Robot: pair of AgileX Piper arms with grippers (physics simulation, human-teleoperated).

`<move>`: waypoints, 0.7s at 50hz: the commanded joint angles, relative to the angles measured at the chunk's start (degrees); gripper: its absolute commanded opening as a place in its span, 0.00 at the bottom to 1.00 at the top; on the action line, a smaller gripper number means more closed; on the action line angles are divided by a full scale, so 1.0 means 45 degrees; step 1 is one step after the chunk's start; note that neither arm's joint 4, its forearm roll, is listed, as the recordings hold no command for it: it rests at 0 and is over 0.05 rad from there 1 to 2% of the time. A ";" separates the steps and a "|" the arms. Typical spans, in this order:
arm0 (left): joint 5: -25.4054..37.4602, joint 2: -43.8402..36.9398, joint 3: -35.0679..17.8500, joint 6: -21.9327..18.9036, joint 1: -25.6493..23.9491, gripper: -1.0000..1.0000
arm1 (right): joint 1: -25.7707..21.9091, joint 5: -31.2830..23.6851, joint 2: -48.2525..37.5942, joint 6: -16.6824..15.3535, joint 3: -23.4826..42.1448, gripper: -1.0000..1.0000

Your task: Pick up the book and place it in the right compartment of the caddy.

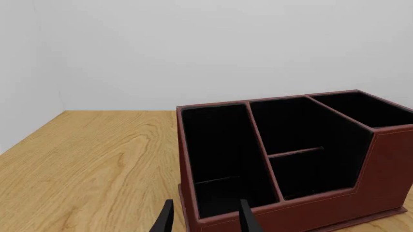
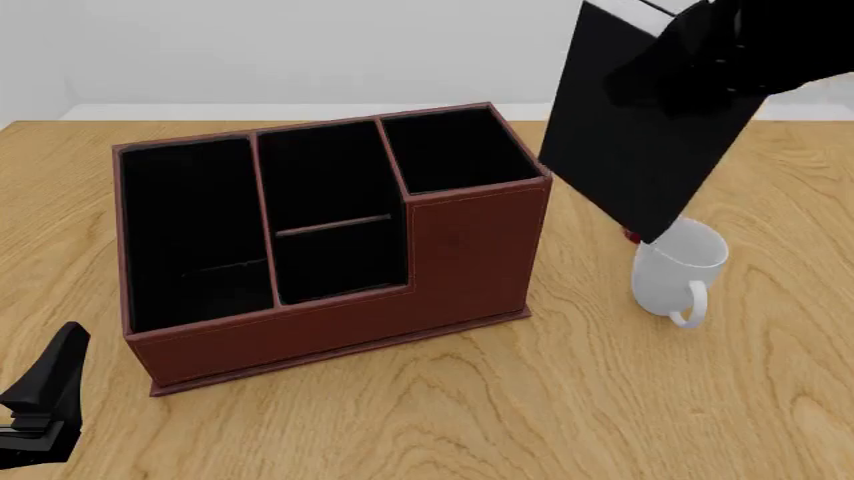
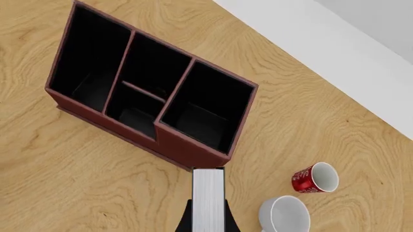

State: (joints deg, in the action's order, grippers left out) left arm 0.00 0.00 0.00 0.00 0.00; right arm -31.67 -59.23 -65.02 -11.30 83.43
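Pinching the book [image 2: 647, 140] in my right jaws [image 3: 208, 212], I hold it tilted in the air above the counter [image 2: 587, 400], to the right of the caddy [image 2: 334, 250] and over the white mug [image 2: 678, 270]. A small red cup [image 3: 315, 178] lies beside that mug. The right compartment [image 2: 454, 150] gapes unfilled. My left jaws [image 1: 205, 220] hang spread near the caddy's front left corner.

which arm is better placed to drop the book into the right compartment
Right. Its gripper holds the book lifted beside the caddy, close to the right compartment. The left gripper sits low at the caddy's far end, jaws open and empty.
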 commanded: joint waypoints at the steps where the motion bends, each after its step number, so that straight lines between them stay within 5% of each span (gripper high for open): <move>1: 0.0000 0.0000 0.0000 0.0000 0.0000 1.00 | 0.0062 -0.0296 -0.1225 0.0078 0.1664 0.00; 35: 0.0000 0.0000 0.0000 0.0000 0.0000 1.00 | 0.0347 -0.1945 -0.6089 -0.0482 0.8402 0.00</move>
State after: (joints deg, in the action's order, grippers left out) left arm 0.00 0.00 0.00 0.00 0.00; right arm -30.48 -66.08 -86.18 -14.24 112.04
